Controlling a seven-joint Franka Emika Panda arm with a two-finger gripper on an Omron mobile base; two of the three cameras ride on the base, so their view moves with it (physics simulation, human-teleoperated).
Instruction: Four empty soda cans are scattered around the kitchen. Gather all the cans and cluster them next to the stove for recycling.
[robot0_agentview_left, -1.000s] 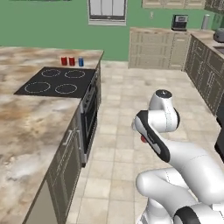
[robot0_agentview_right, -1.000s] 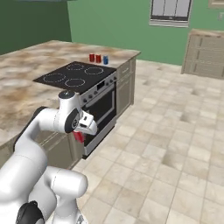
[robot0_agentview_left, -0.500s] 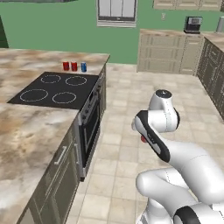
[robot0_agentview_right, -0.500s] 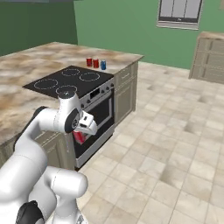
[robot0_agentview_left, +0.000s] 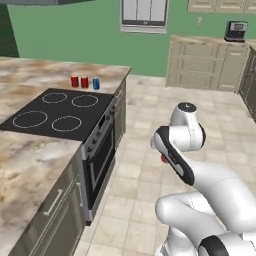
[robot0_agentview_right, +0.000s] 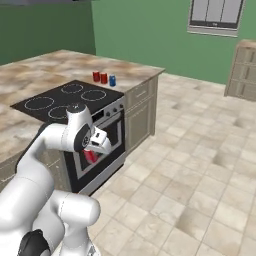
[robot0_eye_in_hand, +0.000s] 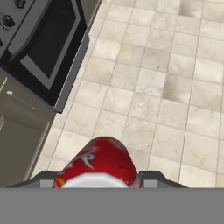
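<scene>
A red soda can (robot0_eye_in_hand: 99, 162) sits between my gripper's (robot0_eye_in_hand: 98, 180) fingers, and the gripper is shut on it. From the right base view the held soda can (robot0_agentview_right: 90, 157) hangs under the hand in front of the oven door, above the floor. A sliver of it (robot0_agentview_left: 163, 159) shows behind the forearm in the left base view. The stove (robot0_agentview_left: 55, 112) (robot0_agentview_right: 70, 100) is set in the marble island to my left. Two more red soda cans (robot0_agentview_left: 75, 81) (robot0_agentview_left: 84, 82) stand upright on the counter just beyond the stove, also seen as cans (robot0_agentview_right: 96, 76) (robot0_agentview_right: 104, 78).
A blue can (robot0_agentview_left: 95, 83) (robot0_agentview_right: 112, 80) stands beside the red pair. The oven door (robot0_eye_in_hand: 48, 48) and island cabinets lie close to the hand's left. Open tiled floor (robot0_agentview_right: 200, 165) spreads to the right. Beige cabinets (robot0_agentview_left: 210, 65) with a small appliance (robot0_agentview_left: 236, 31) line the back wall.
The whole picture has shifted: the base has driven, and the stove and island now stand nearer and larger. The arm keeps its pose with the can still in the gripper.
</scene>
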